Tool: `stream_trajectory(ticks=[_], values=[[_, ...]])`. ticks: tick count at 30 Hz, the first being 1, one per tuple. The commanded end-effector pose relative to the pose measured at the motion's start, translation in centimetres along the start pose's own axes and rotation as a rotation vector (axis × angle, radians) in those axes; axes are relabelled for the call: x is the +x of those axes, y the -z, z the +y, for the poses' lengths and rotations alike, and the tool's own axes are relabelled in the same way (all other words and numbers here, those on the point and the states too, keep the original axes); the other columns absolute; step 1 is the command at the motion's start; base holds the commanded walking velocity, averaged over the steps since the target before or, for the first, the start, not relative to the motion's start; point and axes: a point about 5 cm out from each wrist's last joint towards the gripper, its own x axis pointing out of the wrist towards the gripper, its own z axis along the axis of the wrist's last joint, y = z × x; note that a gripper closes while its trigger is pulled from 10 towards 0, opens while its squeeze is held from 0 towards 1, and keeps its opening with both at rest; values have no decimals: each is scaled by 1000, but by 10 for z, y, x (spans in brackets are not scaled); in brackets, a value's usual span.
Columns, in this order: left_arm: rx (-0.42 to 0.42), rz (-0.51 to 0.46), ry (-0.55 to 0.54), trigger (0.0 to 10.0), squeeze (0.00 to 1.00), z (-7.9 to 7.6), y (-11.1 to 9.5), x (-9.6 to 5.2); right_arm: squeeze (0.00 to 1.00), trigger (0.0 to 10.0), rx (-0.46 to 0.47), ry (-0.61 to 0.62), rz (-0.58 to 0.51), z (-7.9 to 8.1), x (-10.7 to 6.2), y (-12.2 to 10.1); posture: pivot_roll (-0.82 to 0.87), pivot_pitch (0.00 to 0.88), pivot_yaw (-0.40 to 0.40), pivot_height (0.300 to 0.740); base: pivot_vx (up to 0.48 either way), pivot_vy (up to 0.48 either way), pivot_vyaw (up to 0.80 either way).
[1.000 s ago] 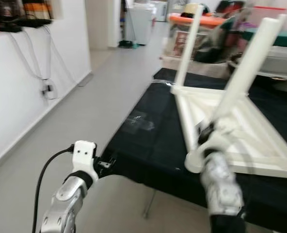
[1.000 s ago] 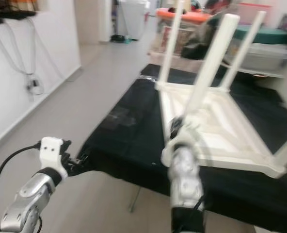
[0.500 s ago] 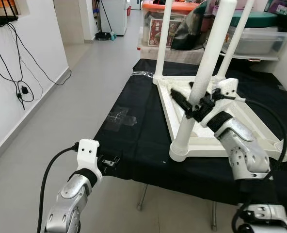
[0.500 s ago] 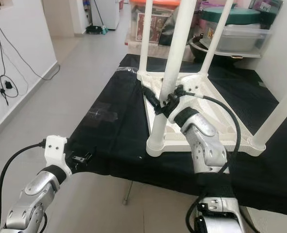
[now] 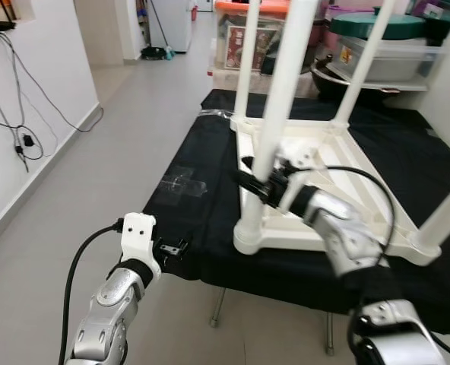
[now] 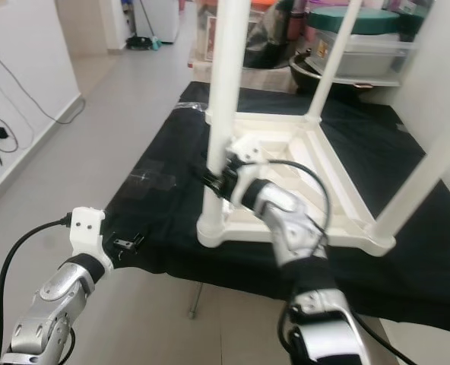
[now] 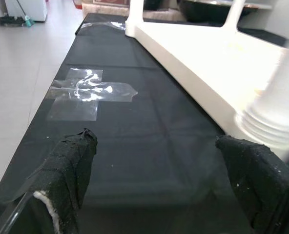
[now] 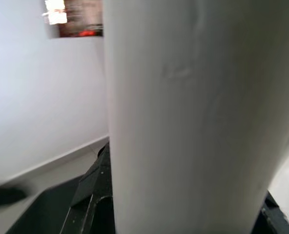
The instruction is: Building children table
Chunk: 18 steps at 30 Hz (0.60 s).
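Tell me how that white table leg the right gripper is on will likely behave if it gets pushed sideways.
The leg looks rigid, so it probably won't bend. It is tall and stands upright in a corner socket of the upturned table, so a push may tilt it if loose. Its smooth round surface could slip between the right gripper fingers.

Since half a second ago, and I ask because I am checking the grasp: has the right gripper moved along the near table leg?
Yes. The right gripper has dropped down the near leg toward the leg's base socket, and now clasps it lower.
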Motion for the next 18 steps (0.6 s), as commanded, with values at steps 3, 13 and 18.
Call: stream_trajectory(ticks=[3,13,18], values=[[1,11,-2,10000,0,-2,5,0,0,0,70,416,129,-34,-18,33,88,0,-77,740,0,0,0],[-3,29,1,10000,0,0,9,-3,0,10000,132,716,127,-2,-61,55,70,0,-60,740,0,0,0],[-3,28,16,10000,0,-2,8,2,1000,10000,110,563,19,0,-49,28,56,0,-50,740,0,0,0]])
